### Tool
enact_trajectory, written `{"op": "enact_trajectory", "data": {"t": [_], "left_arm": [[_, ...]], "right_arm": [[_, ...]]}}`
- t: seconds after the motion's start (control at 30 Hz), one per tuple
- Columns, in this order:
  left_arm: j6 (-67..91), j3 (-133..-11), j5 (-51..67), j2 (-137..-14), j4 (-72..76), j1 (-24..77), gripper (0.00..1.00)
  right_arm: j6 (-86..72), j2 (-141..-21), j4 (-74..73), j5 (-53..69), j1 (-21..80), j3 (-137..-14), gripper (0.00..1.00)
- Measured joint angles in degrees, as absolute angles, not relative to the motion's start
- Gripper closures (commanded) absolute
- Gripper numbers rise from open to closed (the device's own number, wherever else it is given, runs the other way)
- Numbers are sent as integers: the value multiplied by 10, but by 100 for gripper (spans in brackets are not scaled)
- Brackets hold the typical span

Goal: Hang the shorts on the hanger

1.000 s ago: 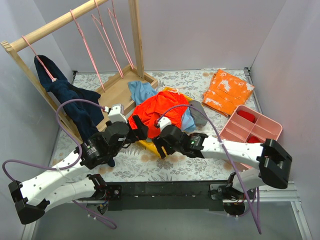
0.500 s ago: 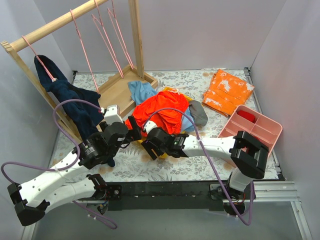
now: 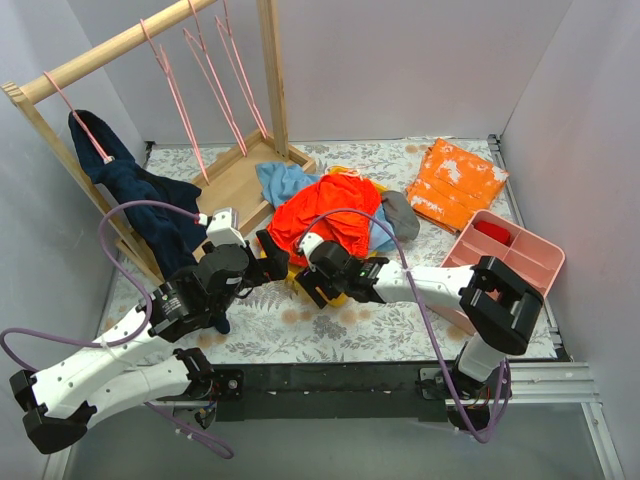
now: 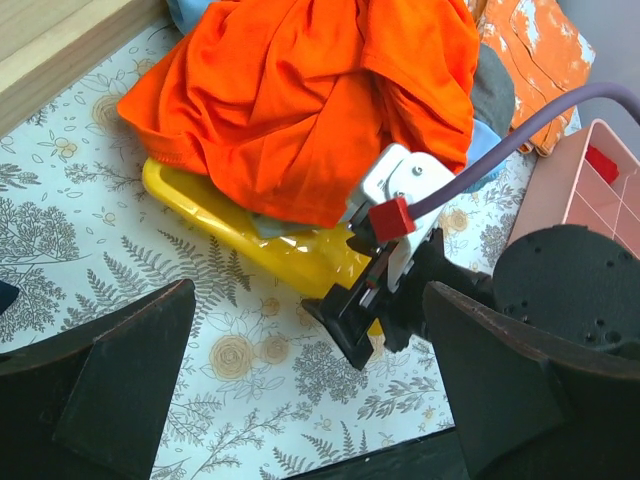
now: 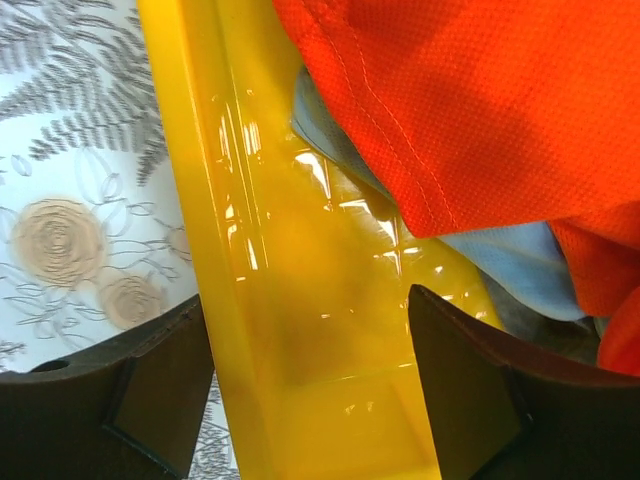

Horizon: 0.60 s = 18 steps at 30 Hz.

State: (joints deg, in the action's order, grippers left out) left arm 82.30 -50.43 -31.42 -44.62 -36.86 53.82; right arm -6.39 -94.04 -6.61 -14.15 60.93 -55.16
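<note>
The orange-red shorts [image 3: 325, 215] lie crumpled on a yellow tray [image 3: 335, 292] and a light blue garment, mid-table; they also show in the left wrist view [image 4: 300, 100] and the right wrist view [image 5: 480, 100]. Several pink hangers [image 3: 180, 95] hang from the wooden rail at the back left. My left gripper [image 3: 268, 262] is open and empty, just left of the shorts' near edge. My right gripper [image 3: 312, 285] is open, its fingers [image 5: 130, 390] either side of the yellow tray [image 5: 310, 330], just below the shorts' hem. The left wrist view shows the right gripper [image 4: 370, 320] on the tray's edge [image 4: 230, 225].
A navy garment [image 3: 150, 205] hangs on the left hanger. The wooden rack base [image 3: 240, 175] stands at the back left. A light blue garment [image 3: 282, 180] and a grey one [image 3: 398, 225] lie by the shorts. An orange speckled packet [image 3: 455, 182] and a pink divided tray [image 3: 505, 255] sit right.
My right gripper moved left along the table and then back toward the shorts, onto the yellow tray. The shorts' heap has shifted slightly away. My left gripper has barely moved.
</note>
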Motion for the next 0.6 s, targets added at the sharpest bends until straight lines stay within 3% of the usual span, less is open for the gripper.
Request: {"op": "enact_trajectory", "data": {"t": [0.27,0.37,0.6], "left_arm": [[823,-507,-310,-448,-368,538,2],[823,-509,-309,-450,-368,538,2],[821,-512,-307,-458,-368,538,2]], "right_arm": [[-49,-915,-64,-132,568,-518,21],[-48,-899,-85,-127,559,-517,16],[-136,-753,-118,-130,518,-515,15]]}}
